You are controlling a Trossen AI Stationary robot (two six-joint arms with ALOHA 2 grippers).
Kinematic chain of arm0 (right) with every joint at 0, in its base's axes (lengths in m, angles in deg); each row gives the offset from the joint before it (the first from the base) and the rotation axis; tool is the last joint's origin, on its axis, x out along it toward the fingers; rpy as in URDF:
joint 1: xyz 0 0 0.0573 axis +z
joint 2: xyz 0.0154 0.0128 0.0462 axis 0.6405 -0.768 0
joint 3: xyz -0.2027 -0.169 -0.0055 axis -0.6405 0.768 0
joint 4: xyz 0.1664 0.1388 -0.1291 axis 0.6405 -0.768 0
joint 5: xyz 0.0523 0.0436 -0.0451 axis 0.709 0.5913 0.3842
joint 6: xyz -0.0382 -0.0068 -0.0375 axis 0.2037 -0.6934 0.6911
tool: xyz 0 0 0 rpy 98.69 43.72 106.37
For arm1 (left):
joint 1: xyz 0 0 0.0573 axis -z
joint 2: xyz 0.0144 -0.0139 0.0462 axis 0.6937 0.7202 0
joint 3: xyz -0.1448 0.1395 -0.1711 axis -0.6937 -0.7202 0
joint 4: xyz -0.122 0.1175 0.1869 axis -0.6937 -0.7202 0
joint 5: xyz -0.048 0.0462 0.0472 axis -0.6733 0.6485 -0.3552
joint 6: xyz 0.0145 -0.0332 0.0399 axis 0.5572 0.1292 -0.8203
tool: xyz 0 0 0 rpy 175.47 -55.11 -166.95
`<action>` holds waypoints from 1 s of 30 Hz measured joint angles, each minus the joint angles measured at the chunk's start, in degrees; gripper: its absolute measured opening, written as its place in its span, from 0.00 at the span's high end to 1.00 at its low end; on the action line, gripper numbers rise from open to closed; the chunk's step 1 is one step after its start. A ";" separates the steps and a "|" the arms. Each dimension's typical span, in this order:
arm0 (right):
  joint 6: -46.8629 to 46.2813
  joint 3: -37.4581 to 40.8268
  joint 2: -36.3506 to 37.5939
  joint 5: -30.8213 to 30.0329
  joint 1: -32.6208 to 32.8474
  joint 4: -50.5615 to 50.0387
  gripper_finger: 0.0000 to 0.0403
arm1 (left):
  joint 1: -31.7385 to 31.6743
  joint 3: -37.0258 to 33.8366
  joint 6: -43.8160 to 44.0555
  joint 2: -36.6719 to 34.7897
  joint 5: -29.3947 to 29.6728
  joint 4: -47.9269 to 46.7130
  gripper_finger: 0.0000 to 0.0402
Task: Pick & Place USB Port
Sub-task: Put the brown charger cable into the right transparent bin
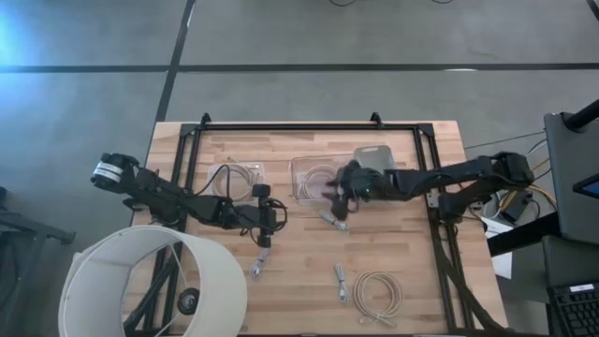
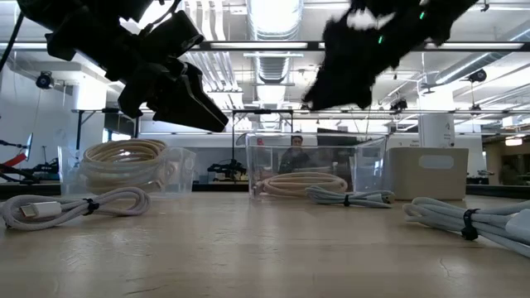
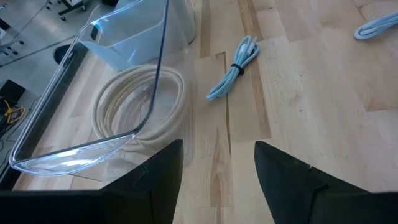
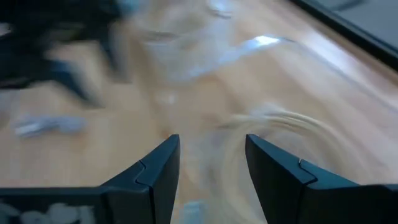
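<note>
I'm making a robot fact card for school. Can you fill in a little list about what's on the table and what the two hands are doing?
table: wooden top
left hand: open, empty, above the table's middle
right hand: open, empty, by the middle clear box
boxes: two clear ones, each holding a coiled cream cable
loose cables: grey bundle near the right hand, cream coil at the front

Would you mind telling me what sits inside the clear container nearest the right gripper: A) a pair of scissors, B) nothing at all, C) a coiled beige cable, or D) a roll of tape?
C: the clear container beside the right gripper holds a coiled beige cable, seen through its wall in the low view and from above in the high view.
</note>
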 joint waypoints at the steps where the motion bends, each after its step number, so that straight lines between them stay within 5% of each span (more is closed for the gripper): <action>1: 0.30 -0.77 0.78 0.62 1.72 -1.39 0.56 | 0.01 0.00 0.00 0.00 0.00 -0.01 0.50; 9: -6.99 -11.15 -1.08 -2.76 18.27 -29.82 0.56 | 0.01 0.00 0.00 0.00 0.01 0.73 0.50; 13: -17.68 -14.84 -6.38 6.82 25.35 -39.55 0.56 | -0.01 0.00 0.00 0.00 0.01 1.33 0.50; 21: -30.35 -18.46 -19.57 26.94 34.29 -43.31 0.60 | 0.00 0.02 0.38 0.00 0.01 1.77 0.50; 30: -28.74 -24.75 -30.60 27.40 34.19 -58.38 0.61 | 0.01 0.02 1.68 0.00 0.01 1.79 0.50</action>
